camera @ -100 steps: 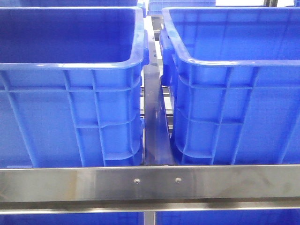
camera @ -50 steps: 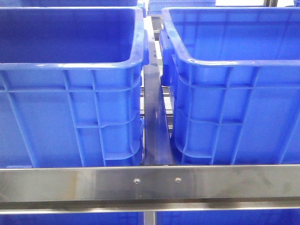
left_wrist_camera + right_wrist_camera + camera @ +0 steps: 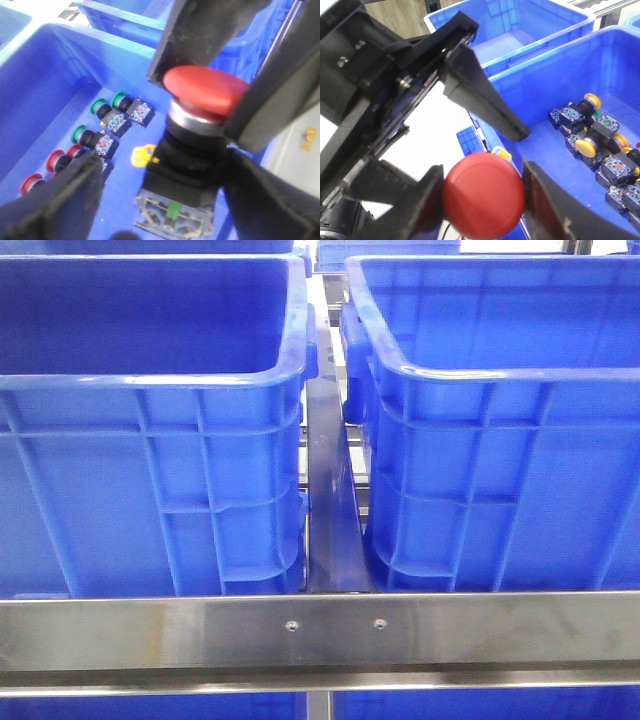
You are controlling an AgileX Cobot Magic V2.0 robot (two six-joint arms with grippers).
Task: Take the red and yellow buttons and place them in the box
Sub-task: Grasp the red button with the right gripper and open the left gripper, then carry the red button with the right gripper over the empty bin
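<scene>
A red mushroom-head button (image 3: 484, 195) with a black body and clear contact block (image 3: 175, 212) hangs between both grippers. My right gripper (image 3: 482, 197) is shut on its red cap (image 3: 205, 92). My left gripper (image 3: 165, 175) is open, its jaws standing either side of the button's black body; both left fingers show in the right wrist view. Below lie a blue bin (image 3: 50, 75) holding green buttons (image 3: 102, 109) and red buttons (image 3: 54, 160), and a blue bin (image 3: 555, 70) holding yellow buttons (image 3: 585, 146). No gripper shows in the front view.
In the front view two tall blue bins (image 3: 150, 380) (image 3: 500, 370) stand side by side behind a steel rail (image 3: 320, 630), with a narrow gap between them. Another blue bin (image 3: 510, 20) sits beyond the one with yellow buttons.
</scene>
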